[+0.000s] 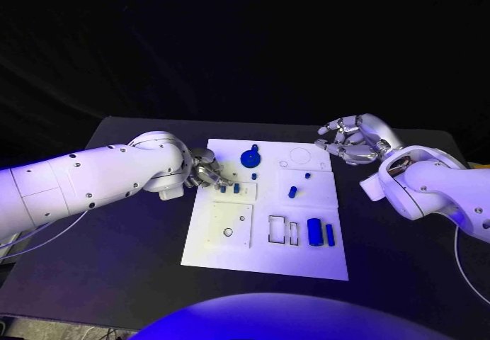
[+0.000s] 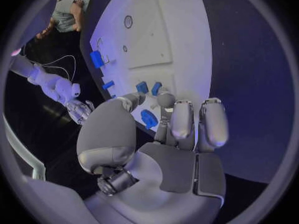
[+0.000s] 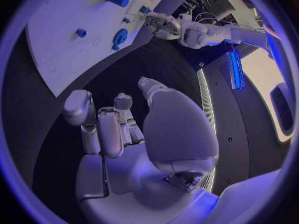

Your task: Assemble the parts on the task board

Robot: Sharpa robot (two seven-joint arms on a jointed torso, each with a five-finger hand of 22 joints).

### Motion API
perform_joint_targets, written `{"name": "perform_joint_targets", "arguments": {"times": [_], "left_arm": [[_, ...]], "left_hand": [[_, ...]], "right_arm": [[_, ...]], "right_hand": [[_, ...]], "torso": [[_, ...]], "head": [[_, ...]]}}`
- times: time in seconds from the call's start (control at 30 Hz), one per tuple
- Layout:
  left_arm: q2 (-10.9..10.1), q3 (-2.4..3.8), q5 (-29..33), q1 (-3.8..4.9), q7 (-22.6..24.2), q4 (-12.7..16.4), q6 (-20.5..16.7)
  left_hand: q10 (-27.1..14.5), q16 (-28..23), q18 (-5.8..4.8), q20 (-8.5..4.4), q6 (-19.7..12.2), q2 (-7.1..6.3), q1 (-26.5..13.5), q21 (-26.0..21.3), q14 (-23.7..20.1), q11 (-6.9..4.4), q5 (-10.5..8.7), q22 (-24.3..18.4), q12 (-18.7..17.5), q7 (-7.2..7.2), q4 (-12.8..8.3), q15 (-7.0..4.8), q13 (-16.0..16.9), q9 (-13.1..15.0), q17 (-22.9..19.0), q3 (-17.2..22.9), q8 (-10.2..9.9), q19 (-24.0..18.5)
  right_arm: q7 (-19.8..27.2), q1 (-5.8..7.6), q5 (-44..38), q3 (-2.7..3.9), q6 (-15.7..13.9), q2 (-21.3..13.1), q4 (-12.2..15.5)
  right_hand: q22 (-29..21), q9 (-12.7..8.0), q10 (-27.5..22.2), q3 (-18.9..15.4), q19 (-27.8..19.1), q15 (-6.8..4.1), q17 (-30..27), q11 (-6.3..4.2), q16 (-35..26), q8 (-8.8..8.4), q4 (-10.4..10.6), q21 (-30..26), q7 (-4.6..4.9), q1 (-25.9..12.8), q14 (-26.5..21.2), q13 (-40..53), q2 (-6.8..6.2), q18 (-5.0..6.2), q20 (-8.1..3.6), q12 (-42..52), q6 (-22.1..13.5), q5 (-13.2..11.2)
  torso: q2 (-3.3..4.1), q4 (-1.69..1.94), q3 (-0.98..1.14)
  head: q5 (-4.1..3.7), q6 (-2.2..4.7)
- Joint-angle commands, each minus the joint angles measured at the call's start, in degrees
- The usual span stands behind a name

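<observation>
My left silver hand [image 1: 205, 173] is over small blue parts [image 1: 236, 188] on the white task board [image 1: 306, 248]; grasp unclear. My right silver hand [image 1: 350, 139] hovers curled, holding nothing.

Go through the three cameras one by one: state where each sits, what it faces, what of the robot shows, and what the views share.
Head view: on the robot's head, looking down at the task board; both white arms and each robot hand show, left and right.
Left wrist view: behind the left robot hand, facing the board and its blue parts.
Right wrist view: behind the right robot hand, facing the board.
Shared: all three show the board; the right wrist view also shows the left robot hand.
</observation>
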Motion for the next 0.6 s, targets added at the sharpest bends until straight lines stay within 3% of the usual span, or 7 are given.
{"name": "perform_joint_targets", "arguments": {"times": [0.03,0.27,0.33,0.43,0.53,0.57,0.6], "left_arm": [[-0.2,0.36,1.4,0.02,0.4,0.4,-2.4],[-1.3,1.43,3.8,0.22,2.0,1.4,-7.2],[-1.5,1.56,4.9,0.31,3.6,1.7,-9.0],[-1.5,1.65,5.9,0.37,6.8,1.8,-11.1],[-1.1,1.61,6.6,0.39,11.5,1.8,-14.0],[-0.9,1.50,6.4,0.38,13.6,1.9,-15.1],[-0.7,1.37,5.9,0.37,15.7,1.8,-16.2]], "left_hand": [[-0.7,-0.4,-0.50,-0.13,0.2,-0.13,-0.6,-0.5,0.6,-0.05,-0.21,-0.5,-0.5,0.08,0.0,-0.28,-0.5,-0.1,0.0,-0.3,-0.3,-0.3],[-3.6,-0.5,0.18,0.29,-2.7,0.63,1.3,-2.5,0.5,0.81,0.50,-3.8,-2.8,1.12,-0.1,0.36,-4.1,-0.6,-0.1,-1.4,-1.7,-2.5],[-6.3,-0.8,0.86,0.69,-4.1,0.67,2.7,-4.4,0.3,1.43,0.67,-7.1,-5.2,1.82,-0.1,0.88,-7.7,-1.0,-0.5,-1.7,-2.5,-4.8],[-9.0,-2.6,1.84,1.41,-6.0,0.13,5.5,-7.6,-0.8,2.36,0.90,-12.0,-6.5,2.85,-0.1,1.72,-9.1,-1.6,-2.3,-2.0,-3.2,-8.1],[-13.9,-5.0,4.55,2.61,-8.5,-0.58,11.2,-17.5,-3.0,3.88,0.93,-26.0,-9.2,4.42,-0.2,3.13,-10.9,-2.9,-5.4,-1.6,-4.3,-18.2],[-16.0,-9.4,5.48,3.34,-9.5,-0.98,14.9,-22.7,-6.6,4.73,0.91,-32.3,-10.6,5.48,-0.4,4.00,-12.0,-4.0,-10.8,-0.8,-5.2,-22.8],[-17.3,-12.5,5.49,3.99,-9.7,-1.12,17.8,-24.5,-9.7,5.35,0.82,-33.3,-11.6,6.11,-0.5,4.57,-13.0,-5.1,-14.7,-0.2,-5.9,-23.4]], "right_arm": [[0.4,-0.04,-0.4,0.00,0.5,0.0,0.0],[0.4,-0.05,-0.4,0.00,0.4,0.1,-0.1],[0.4,-0.06,-0.4,0.00,0.4,0.1,-0.1],[0.4,-0.06,-0.4,0.00,0.4,0.1,-0.1],[0.4,-0.06,-0.4,0.00,0.4,0.1,-0.1],[0.4,-0.06,-0.4,0.00,0.4,0.1,-0.1],[0.4,-0.06,-0.4,0.00,0.4,0.1,-0.1]], "right_hand": [[-0.1,0.1,-0.3,0.0,-0.3,0.03,0.0,-0.04,-0.3,0.31,0.2,-0.4,0.12,-0.2,-0.4,0.0,0.32,0.36,0.09,-0.2,-0.4,0.2],[-0.1,0.1,-0.3,0.0,-0.3,0.03,0.0,-0.04,-0.3,0.31,0.2,-0.4,0.12,-0.2,-0.4,0.0,0.32,0.36,0.09,-0.2,-0.4,0.2],[-0.1,0.1,-0.3,0.0,-0.3,0.03,0.0,-0.04,-0.3,0.31,0.2,-0.4,0.12,-0.2,-0.4,0.0,0.32,0.36,0.09,-0.2,-0.4,0.2],[-0.1,0.1,-0.3,0.0,-0.3,0.03,0.0,-0.04,-0.3,0.31,0.2,-0.4,0.12,-0.2,-0.4,0.0,0.32,0.36,0.09,-0.2,-0.4,0.2],[-0.2,0.1,-0.3,-0.1,-0.4,0.04,-0.1,-0.02,-0.4,0.29,0.3,-0.6,0.13,-0.3,-0.5,-0.1,0.33,0.39,0.10,-0.2,-0.6,0.3],[-0.2,0.1,-0.3,-0.1,-0.4,0.04,-0.1,-0.02,-0.4,0.29,0.3,-0.6,0.13,-0.3,-0.5,-0.1,0.33,0.39,0.10,-0.2,-0.6,0.3],[-0.2,0.1,-0.3,-0.1,-0.4,0.04,-0.1,-0.02,-0.4,0.29,0.3,-0.6,0.13,-0.3,-0.5,-0.1,0.33,0.39,0.10,-0.2,-0.6,0.3]], "torso": [[-0.06,0.05,-0.03],[-0.12,0.08,0.10],[-0.09,0.05,0.07],[-0.07,0.06,0.03],[-0.06,0.08,0.02],[-0.06,0.07,0.03],[-0.05,0.09,0.03]], "head": [[-0.21,0.10],[-0.15,0.31],[-0.14,0.41],[-0.21,0.45],[-0.35,0.56],[-0.35,0.57],[-0.39,0.65]]}}
